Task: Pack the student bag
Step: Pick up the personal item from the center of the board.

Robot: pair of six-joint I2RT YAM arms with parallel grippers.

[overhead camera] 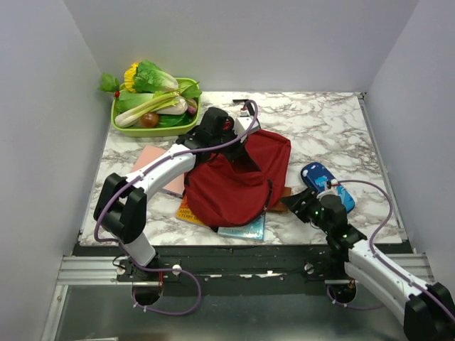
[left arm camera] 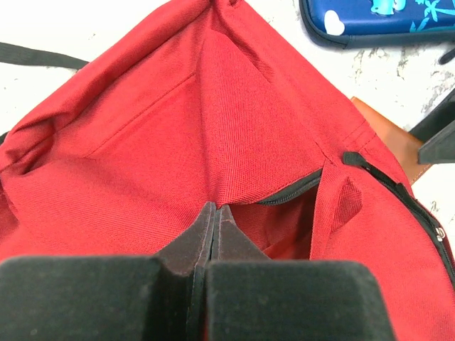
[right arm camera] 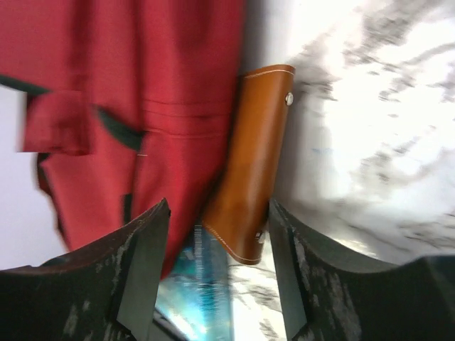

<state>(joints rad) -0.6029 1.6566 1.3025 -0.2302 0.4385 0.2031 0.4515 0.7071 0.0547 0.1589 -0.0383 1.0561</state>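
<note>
Since the green tray (overhead camera: 153, 132) of vegetables at the far left looked unrelated to the packing, it was noted and set aside. Right of it, a pink book (overhead camera: 151, 160) lay flat on the marble table (overhead camera: 334, 128), partly under the left arm and outside the bag. The left gripper (left arm camera: 215, 213) had its jaws fully closed at the far end of the student bag (overhead camera: 238, 185). They appeared to pinch the rim fabric and tent it upward, though the pinch itself was hidden in the wrist view. The bag lay at the table's centre, its zipper undone at the gripper's end. The left wrist view looked mostly onto the bag's red fabric and zipper, with no contents visible. An orange book (overhead camera: 186, 212) and a teal book (overhead camera: 245, 229) stuck out from beneath the bag's near edge, so they were under it rather than in it. At the bag's right edge a brown leather case (right arm camera: 252, 163) lay on the table against the fabric. The right gripper (right arm camera: 217, 213) stood partly open with one finger on either side of that case, neither clearly pressing, so nothing was held. Furthest right, a blue pencil case (overhead camera: 318, 174) lay just beside that arm. Judgement: bag opened, nothing packed; the pink book, two books, brown case and pencil case were all left to go in.
</note>
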